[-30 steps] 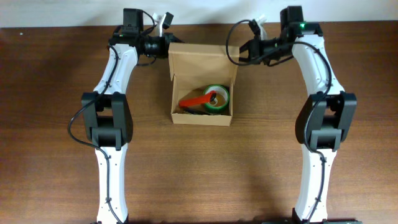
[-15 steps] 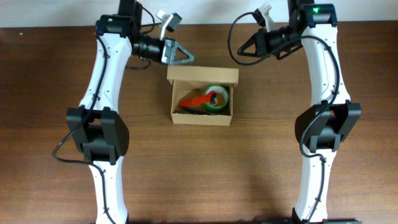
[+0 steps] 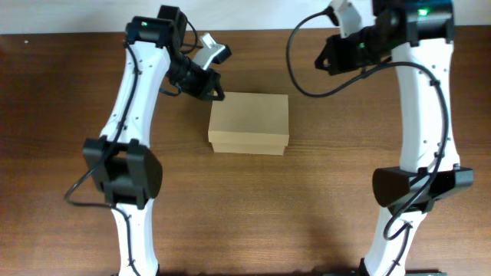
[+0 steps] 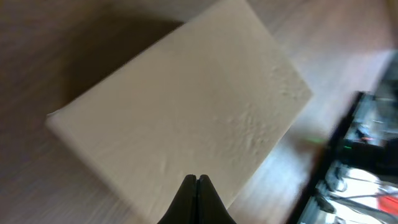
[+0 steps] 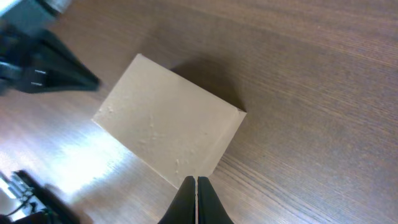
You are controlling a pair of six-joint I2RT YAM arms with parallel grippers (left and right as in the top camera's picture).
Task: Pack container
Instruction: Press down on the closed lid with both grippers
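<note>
My left hand [image 4: 197, 180] has its two fingers pressed tip to tip with nothing between them, and it hangs above the container [image 4: 180, 118], just off the near edge in its own camera. My right hand [image 5: 196, 180] is the same: fingers together, empty, looking down on the box from higher up. In the overhead view the left hand sits just beside the box's back left corner, not touching as far as I can tell, and the right hand is well apart from it, up and to the back right.

The container lies flat in the middle of the tabletop [image 3: 322, 207], between the two arms, with its lid [image 3: 249, 113] folded down over the top.

I judge the packing is at its closing step, nearly done. The next move, as I read it, calls for a check that the flap sits flush, perhaps a light press on the front edge, then a clear retreat of both arms.

Half a second ago the box stood open, a green roll and a red item showing inside, and both hands were low at the raised flap. Now the flap is down, the contents are hidden and both hands are higher up.
</note>
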